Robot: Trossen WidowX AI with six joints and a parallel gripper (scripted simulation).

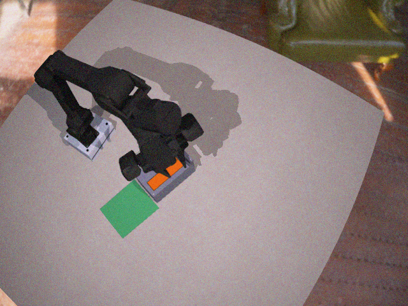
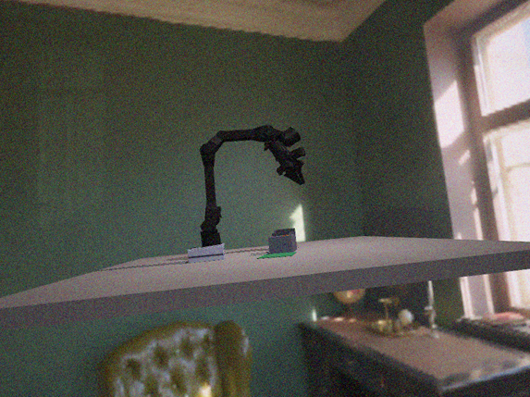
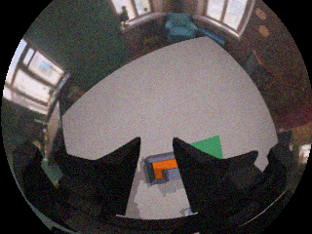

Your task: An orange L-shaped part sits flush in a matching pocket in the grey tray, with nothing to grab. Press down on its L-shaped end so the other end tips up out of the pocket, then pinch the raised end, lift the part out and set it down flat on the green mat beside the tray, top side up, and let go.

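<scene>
High above the grey tray (image 1: 179, 180), the gripper (image 2: 297, 175) hangs half-closed and empty. The orange L-shaped part (image 1: 158, 180) lies flush in its pocket beside the green mat (image 1: 129, 208). Approach step; next, descend and press the L-shaped end.

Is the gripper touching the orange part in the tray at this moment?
Apart. The exterior view shows the gripper hanging well above the tray, with green wall visible between them; the orange part lies in its pocket.
</scene>
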